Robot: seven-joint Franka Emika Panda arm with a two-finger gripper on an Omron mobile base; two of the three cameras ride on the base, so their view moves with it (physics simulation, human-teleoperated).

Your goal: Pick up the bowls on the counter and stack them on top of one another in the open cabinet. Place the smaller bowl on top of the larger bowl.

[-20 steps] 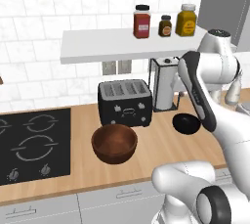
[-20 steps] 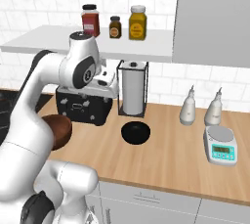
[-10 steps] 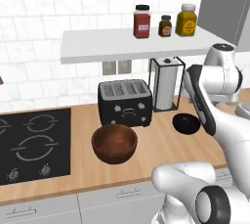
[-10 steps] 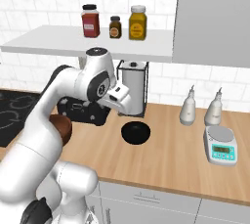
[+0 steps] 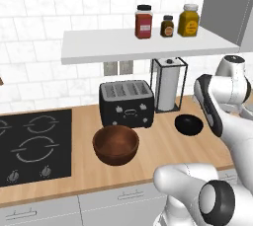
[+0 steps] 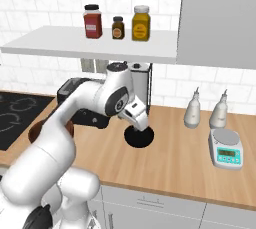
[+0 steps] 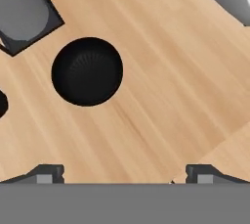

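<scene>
From left to right on the counter (image 5: 163, 158): larger bowl (image 5: 116, 144), unmarked toaster (image 5: 126, 102), smaller bowl (image 5: 189, 124). The gripper (image 7: 124, 175), jaws wide and empty, hangs above bare wood near the smaller bowl. Shelf jar labels are illegible.

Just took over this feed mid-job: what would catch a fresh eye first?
The big reddish-brown bowl sits on the counter in front of the black toaster. The small black bowl lies to its right by the paper towel holder, with the open pincer above the counter. Three jars stand on the white shelf.
</scene>
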